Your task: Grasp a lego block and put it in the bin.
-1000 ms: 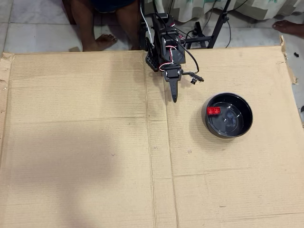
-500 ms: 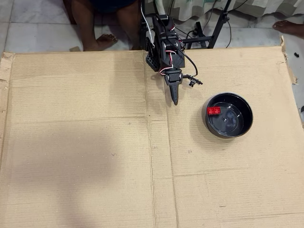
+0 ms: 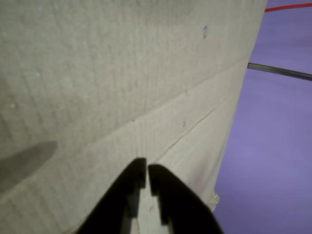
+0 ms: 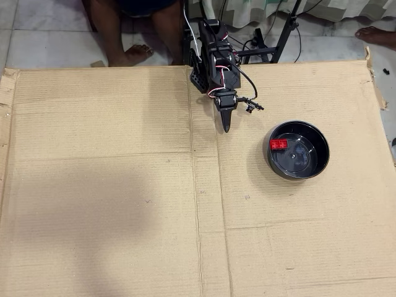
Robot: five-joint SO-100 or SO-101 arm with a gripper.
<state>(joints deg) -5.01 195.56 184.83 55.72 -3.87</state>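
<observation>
In the overhead view the red lego block (image 4: 278, 145) lies inside the black bowl (image 4: 297, 127), against its left inner wall. My gripper (image 4: 226, 127) points down over the cardboard, left of the bowl and apart from it. Its black fingers are together and hold nothing. In the wrist view the gripper (image 3: 147, 170) shows two black fingertips nearly touching over bare cardboard. The block and the bowl are out of the wrist view.
A large flattened cardboard sheet (image 4: 111, 204) covers the floor, with creases running across it. The arm's base (image 4: 207, 43) stands at the sheet's far edge. A person's legs (image 4: 130, 31) and a stand (image 4: 278, 37) are beyond that edge. Purple cloth (image 3: 278, 146) lies past the cardboard's edge.
</observation>
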